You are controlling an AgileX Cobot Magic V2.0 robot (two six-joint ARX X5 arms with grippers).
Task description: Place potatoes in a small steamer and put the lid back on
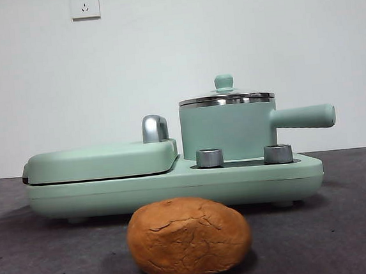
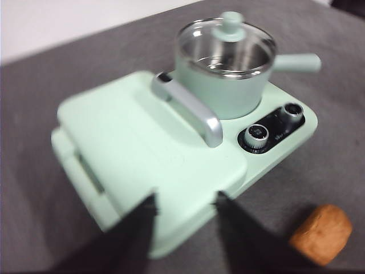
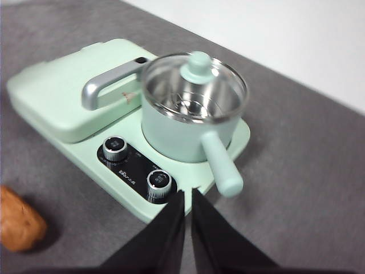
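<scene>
- Two hands wait above my table, both empty: left hand spread open, right hand nearly closed.
- Cooker base carries the griddle cover and small steamer.
- Potato lies before the base, long axis crosswise.
- Lid blocks the steamer; I'd judge the right hand nearer it.

A: What blocks the steamer?
B: The lid covers its mouth; its side handle juts right.
A: And the potato?
B: Bare table on both sides, open above; the cooker base stands behind it.
</scene>
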